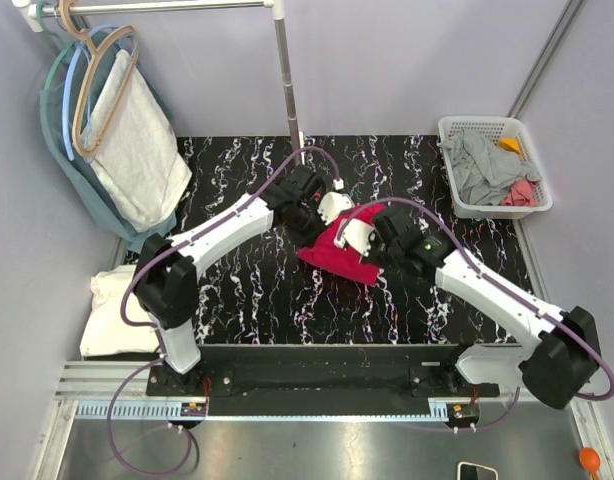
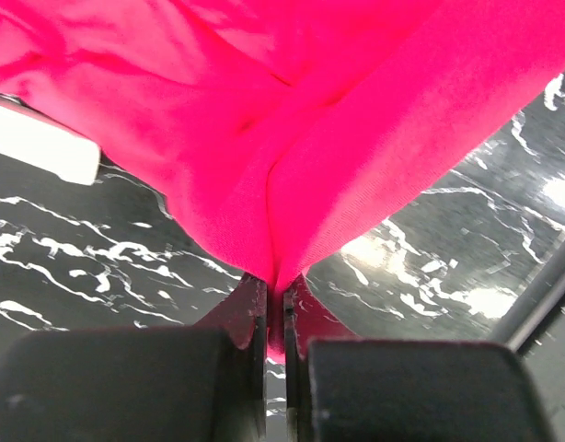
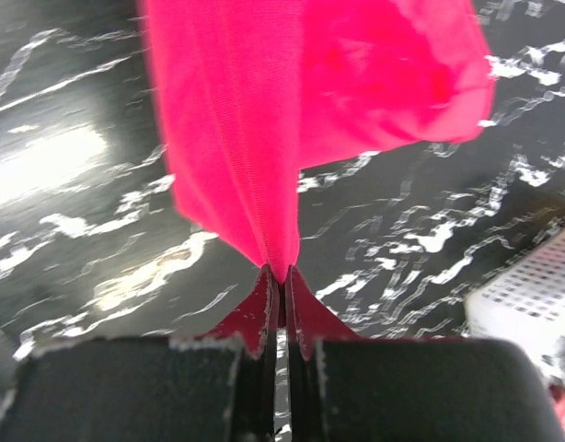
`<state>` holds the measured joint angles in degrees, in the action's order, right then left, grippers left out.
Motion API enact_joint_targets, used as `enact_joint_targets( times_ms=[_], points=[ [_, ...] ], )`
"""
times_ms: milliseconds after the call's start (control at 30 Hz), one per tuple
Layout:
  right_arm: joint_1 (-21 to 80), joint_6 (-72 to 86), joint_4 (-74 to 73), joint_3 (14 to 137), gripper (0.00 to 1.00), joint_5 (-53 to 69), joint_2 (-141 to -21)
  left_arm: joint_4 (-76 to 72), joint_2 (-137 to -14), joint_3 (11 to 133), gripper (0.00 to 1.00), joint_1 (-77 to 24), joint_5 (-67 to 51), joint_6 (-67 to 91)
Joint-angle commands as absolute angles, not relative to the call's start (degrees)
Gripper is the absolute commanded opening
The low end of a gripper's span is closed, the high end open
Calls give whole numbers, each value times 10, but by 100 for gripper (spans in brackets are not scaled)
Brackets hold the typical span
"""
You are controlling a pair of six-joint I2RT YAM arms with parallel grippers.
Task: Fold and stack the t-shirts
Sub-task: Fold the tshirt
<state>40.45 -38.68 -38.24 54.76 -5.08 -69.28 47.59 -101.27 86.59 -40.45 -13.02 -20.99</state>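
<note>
A crimson red t-shirt [image 1: 339,252] hangs bunched between both grippers over the middle of the black marbled table [image 1: 247,290]. My left gripper [image 1: 320,215] is shut on a fold of it; in the left wrist view the red cloth [image 2: 292,138] is pinched between the jaws [image 2: 275,285]. My right gripper [image 1: 364,240] is shut on another edge, where the red cloth [image 3: 264,138] narrows into the closed jaws [image 3: 283,276]. A folded cream-white t-shirt [image 1: 112,310] lies at the table's left edge. Grey and pink shirts [image 1: 492,165] fill the basket.
A white basket [image 1: 535,150] sits at the back right corner. A garment rack pole [image 1: 287,80] stands at the back, with a pale speckled cloth [image 1: 137,150] and a teal garment on hangers at the left. Bare table lies in front of the red shirt.
</note>
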Motion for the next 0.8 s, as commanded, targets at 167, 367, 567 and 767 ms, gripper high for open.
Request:
enact_joint_targets(
  times_ms=[167, 367, 567, 767],
  points=[
    [308, -466, -334, 641, 0, -45, -797, 477, -1090, 967, 0, -365, -92, -243],
    [257, -490, -321, 703, 0, -22, -881, 477, -1157, 1043, 0, -346, -75, -260],
    [229, -501, -310, 746, 0, -10, -947, 476, -1226, 1121, 0, -336, -54, -275],
    [217, -506, -291, 759, 0, -6, -992, 467, -1273, 1160, 1, -335, -47, -281]
  ],
)
